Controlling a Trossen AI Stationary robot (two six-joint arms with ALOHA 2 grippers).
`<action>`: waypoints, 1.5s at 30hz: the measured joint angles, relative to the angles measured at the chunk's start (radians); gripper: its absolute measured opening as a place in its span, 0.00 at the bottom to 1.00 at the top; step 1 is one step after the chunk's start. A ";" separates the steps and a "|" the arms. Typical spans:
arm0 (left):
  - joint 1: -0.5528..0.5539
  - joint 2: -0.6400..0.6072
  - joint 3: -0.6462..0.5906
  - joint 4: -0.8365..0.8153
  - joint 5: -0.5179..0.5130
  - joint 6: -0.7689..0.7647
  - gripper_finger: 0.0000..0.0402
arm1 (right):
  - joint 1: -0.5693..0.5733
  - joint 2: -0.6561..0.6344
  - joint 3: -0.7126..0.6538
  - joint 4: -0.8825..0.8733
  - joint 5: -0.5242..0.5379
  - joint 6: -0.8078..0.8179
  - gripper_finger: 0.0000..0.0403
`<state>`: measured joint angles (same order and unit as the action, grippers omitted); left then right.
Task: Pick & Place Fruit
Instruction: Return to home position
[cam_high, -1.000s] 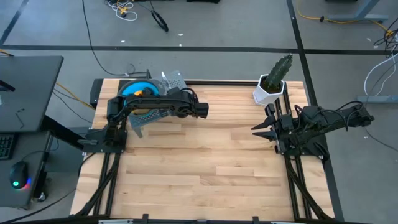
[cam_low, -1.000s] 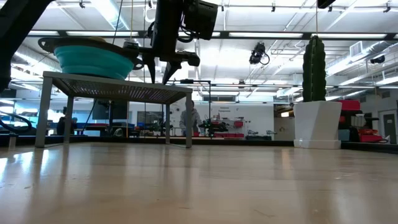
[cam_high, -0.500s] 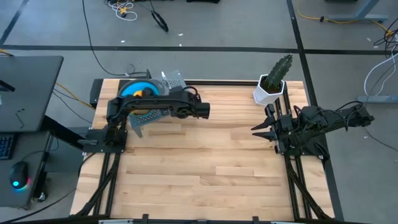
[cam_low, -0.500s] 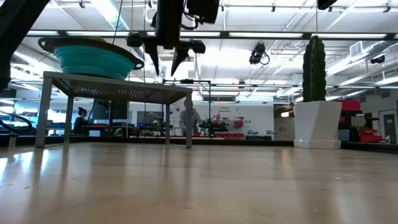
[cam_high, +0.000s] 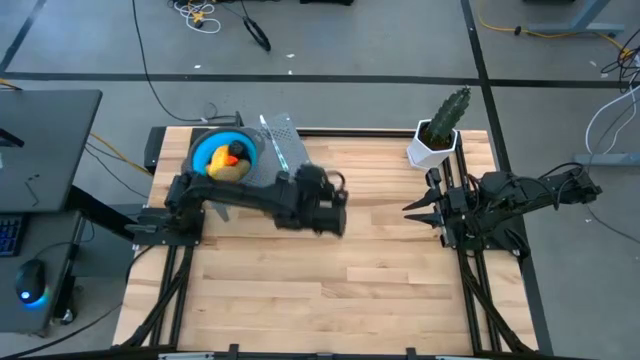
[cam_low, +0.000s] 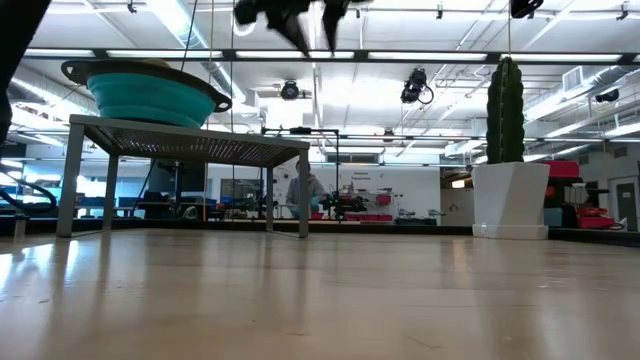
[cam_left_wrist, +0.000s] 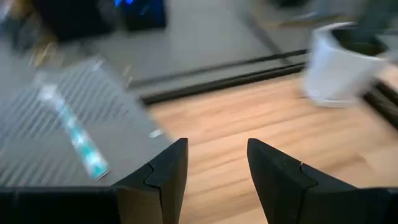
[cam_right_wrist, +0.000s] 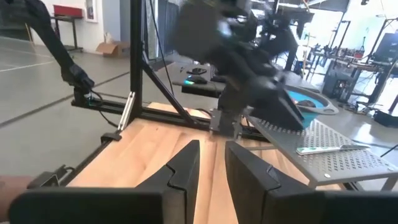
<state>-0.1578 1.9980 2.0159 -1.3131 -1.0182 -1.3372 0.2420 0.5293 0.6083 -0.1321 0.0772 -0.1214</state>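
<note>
The fruit, yellow and orange pieces (cam_high: 230, 160), lies in the blue bowl (cam_high: 207, 152), which stands on a perforated metal rack (cam_high: 280, 135) at the table's far left. In the low view the bowl (cam_low: 150, 95) sits on the rack's top (cam_low: 190, 140). My left gripper (cam_high: 325, 195) hangs high over the table to the right of the rack, open, with nothing between its fingers (cam_left_wrist: 217, 162). My right gripper (cam_high: 415, 208) waits at the right edge, level, its fingers (cam_right_wrist: 212, 163) a narrow gap apart and holding nothing.
A green cactus in a white pot (cam_high: 435, 140) stands at the far right, also seen in the low view (cam_low: 510, 195). A thin pale striped stick (cam_left_wrist: 71, 134) lies on the rack. Bare wooden tabletop (cam_high: 330, 280) spreads between the arms.
My left gripper has left the rack's right end, swung toward the table's right and near side, risen and rolled. Its fingers have spread wider. The bowl with the fruit, covered by the arm before, now shows in the high view. The right arm has kept still.
</note>
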 joint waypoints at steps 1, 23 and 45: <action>-0.025 0.000 0.000 0.041 -0.034 0.066 0.43 | 0.000 0.000 0.000 0.000 0.000 -0.004 0.21; -0.169 -0.004 -0.279 1.016 0.275 1.075 0.18 | -0.054 0.039 0.000 -0.138 0.106 0.165 0.21; -0.174 -0.508 -1.329 2.201 0.749 1.295 0.02 | -0.052 0.038 0.000 -0.137 0.174 0.249 0.21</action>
<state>-0.3318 1.4904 0.6865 0.8881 -0.2688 -0.0420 0.1902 0.5676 0.6083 -0.2687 0.2513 0.1274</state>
